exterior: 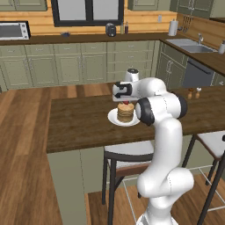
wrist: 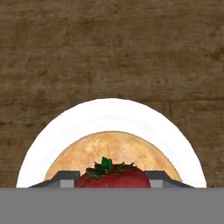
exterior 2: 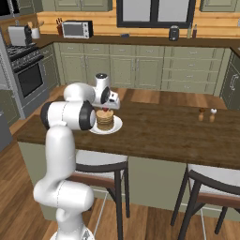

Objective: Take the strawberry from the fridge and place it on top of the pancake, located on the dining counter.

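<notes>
The hand (wrist: 112,183) is clenched on the strawberry (wrist: 113,176) — its fingers (wrist: 65,179) press the berry's two sides, directly above the pancake (wrist: 113,151) on a white plate (wrist: 109,116), which rests on the dark wood surface (wrist: 109,48). The berry looks light, soft and easily bruised — a gentle grip across its widest part suits it.

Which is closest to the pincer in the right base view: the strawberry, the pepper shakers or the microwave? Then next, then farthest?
1. Strawberry: right at the pincer, on top of the pancake.
2. Pepper shakers: farther right on the same dining counter.
3. Microwave: far off on the back wall counter, at the upper left.
</notes>
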